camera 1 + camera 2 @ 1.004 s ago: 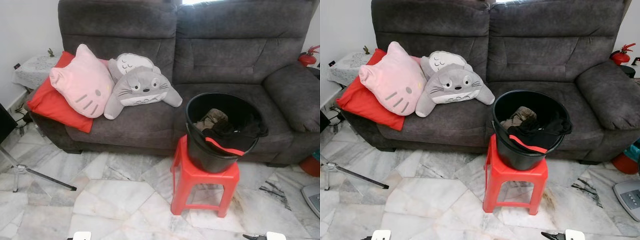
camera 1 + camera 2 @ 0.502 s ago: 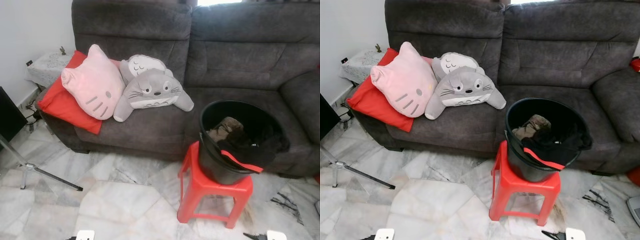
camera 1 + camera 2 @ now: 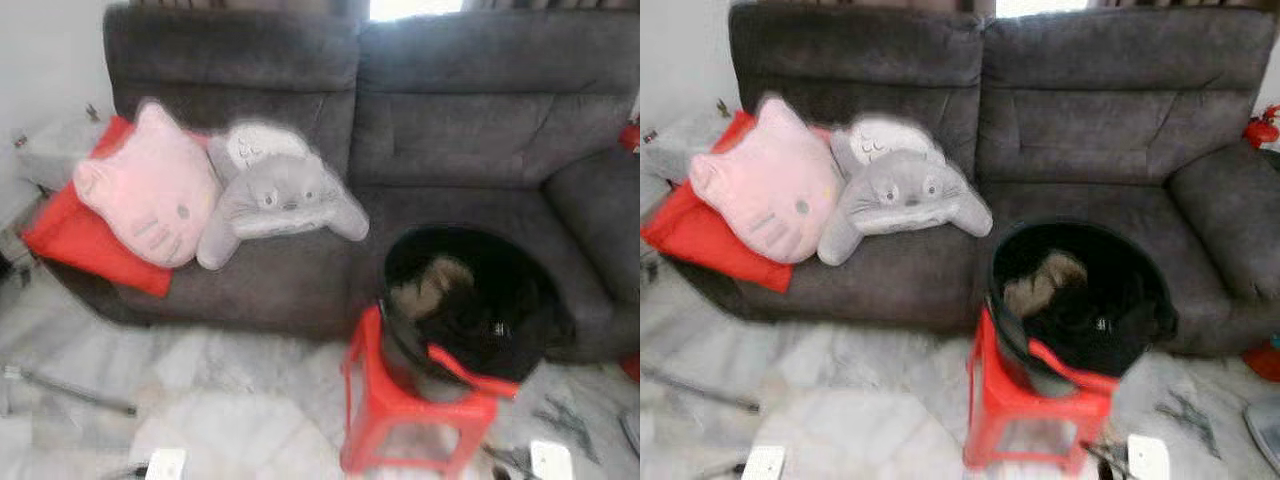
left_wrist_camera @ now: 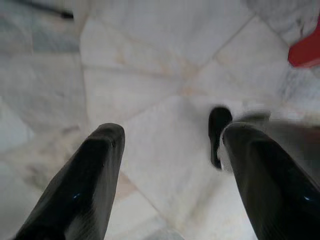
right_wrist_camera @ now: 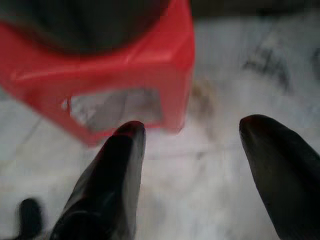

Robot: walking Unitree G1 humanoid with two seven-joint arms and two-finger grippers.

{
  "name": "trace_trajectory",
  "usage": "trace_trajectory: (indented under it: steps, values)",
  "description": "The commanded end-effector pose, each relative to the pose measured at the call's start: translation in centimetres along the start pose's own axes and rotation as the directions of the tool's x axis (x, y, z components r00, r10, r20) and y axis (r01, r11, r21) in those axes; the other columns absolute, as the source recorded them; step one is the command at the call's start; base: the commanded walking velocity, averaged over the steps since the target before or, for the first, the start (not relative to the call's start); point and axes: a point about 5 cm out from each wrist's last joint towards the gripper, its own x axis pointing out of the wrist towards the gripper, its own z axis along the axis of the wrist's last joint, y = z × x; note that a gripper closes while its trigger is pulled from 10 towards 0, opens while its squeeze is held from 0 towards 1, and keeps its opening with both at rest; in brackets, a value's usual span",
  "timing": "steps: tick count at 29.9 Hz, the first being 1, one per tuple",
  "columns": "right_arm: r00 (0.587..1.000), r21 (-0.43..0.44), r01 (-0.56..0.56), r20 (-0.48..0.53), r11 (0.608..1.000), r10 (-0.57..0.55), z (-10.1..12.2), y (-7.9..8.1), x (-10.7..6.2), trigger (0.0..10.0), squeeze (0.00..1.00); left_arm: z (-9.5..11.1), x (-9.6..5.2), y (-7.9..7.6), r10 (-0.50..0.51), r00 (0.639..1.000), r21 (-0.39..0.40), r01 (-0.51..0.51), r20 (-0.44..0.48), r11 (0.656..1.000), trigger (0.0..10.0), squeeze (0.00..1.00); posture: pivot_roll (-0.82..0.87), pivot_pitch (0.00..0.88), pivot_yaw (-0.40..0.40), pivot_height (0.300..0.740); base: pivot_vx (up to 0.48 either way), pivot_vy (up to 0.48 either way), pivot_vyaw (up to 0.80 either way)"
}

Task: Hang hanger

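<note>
A black bucket (image 3: 1080,300) of clothes sits on a red stool (image 3: 1025,420) before the grey sofa (image 3: 1060,130); left gripper (image 4: 170,145) and right gripper (image 5: 192,145) hang over marble floor (image 4: 165,60), both spread wide and empty.

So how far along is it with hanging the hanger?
Nothing looks done yet. The red hanger lies across the black bucket of clothes on the red stool. Both hands are open and empty over the marble floor, the right hand near the stool. Left: reaching in, grasping the hanger, hanging it.
</note>
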Motion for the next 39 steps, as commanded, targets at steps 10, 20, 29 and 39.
trace_trajectory:
  steps: [10, 20, 29, 39]
  values:
    - [0.989, -0.381, 0.072, 0.147, 0.922, -0.016, 1.1, -0.4, -0.3, 10.0, 0.0, -0.7, -0.1, -0.4, -0.007, 1.0, 0.011, 0.007, -0.027, 1.0, 10.0, 0.0, -0.11, 0.0, 0.029, 0.74, 0.0, 0.0, 0.0]
    - [0.969, -0.484, 0.054, 0.235, 0.873, 0.07, 2.3, 0.5, -0.3, 10.0, 0.0, -0.1, 0.0, -0.2, 0.008, 1.0, 0.004, -0.008, -0.009, 1.0, 10.0, 0.0, -0.08, 0.0, 0.012, 0.74, 0.0, 0.0, 0.0]
    - [0.833, -0.072, -0.291, 0.472, 0.954, 0.29, 8.0, 10.5, -2.0, 10.0, 0.0, -1.6, -0.4, 0.7, 0.039, 0.999, -0.015, -0.04, -0.034, 0.999, 10.0, 0.0, -0.05, 0.0, -0.017, 0.74, 0.0, 0.0, 0.0]
    - [0.871, -0.003, -0.345, 0.371, 0.939, 0.322, 6.8, 10.4, -2.3, 10.0, 0.0, -2.3, -0.6, 0.8, 0.031, 0.998, 0.018, -0.03, -0.05, 0.999, 10.0, 0.0, -0.08, 0.0, -0.014, 0.74, 0.0, 0.0, 0.0]
